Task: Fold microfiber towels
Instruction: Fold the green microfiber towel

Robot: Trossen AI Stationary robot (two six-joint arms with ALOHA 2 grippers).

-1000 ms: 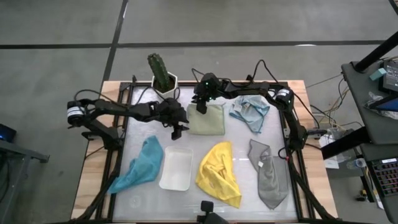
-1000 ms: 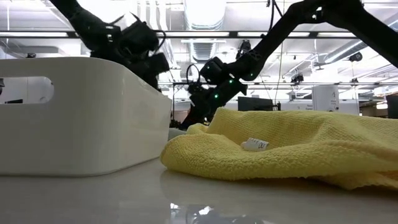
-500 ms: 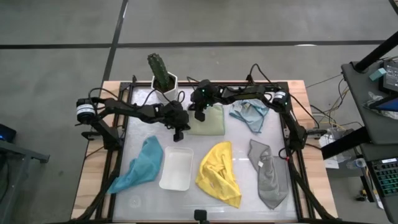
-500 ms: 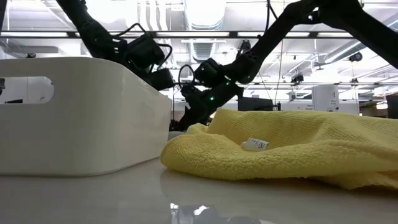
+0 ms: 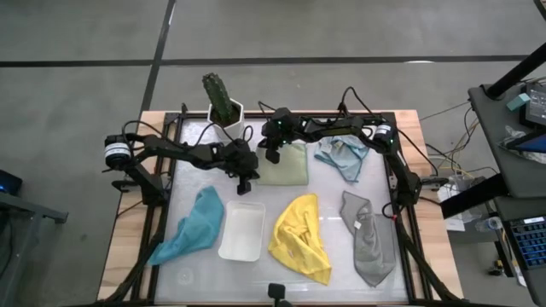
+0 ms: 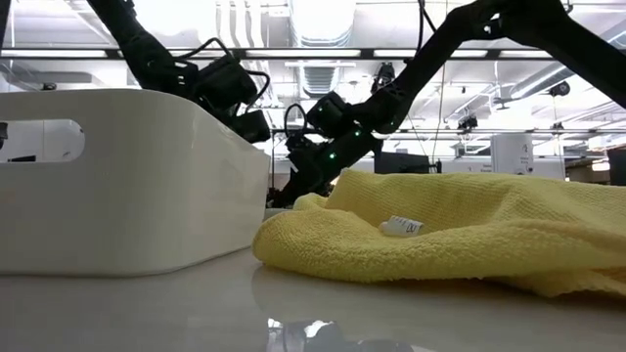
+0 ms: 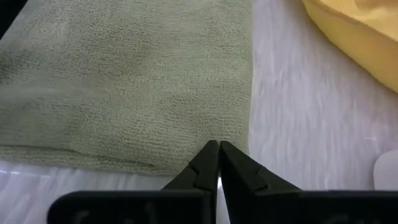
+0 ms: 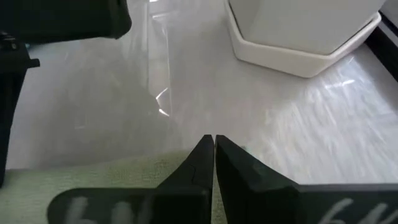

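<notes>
Pinching nubby pale green towel (image 7: 124, 81) corners | left end effector (image 7: 217, 163) clenched | right end effector (image 8: 213, 155) clenched

No text, brand, number or sign can be read in any of the views. The one thing that could carry print is the small white care tag (image 6: 402, 227) sewn to the yellow microfiber towel (image 6: 469, 230) (seen close in the low view), and its face shows no legible marks. A similar white tag (image 5: 356, 224) shows on the grey microfiber towel (image 5: 368, 241) in the high view, too small to make out.
</notes>
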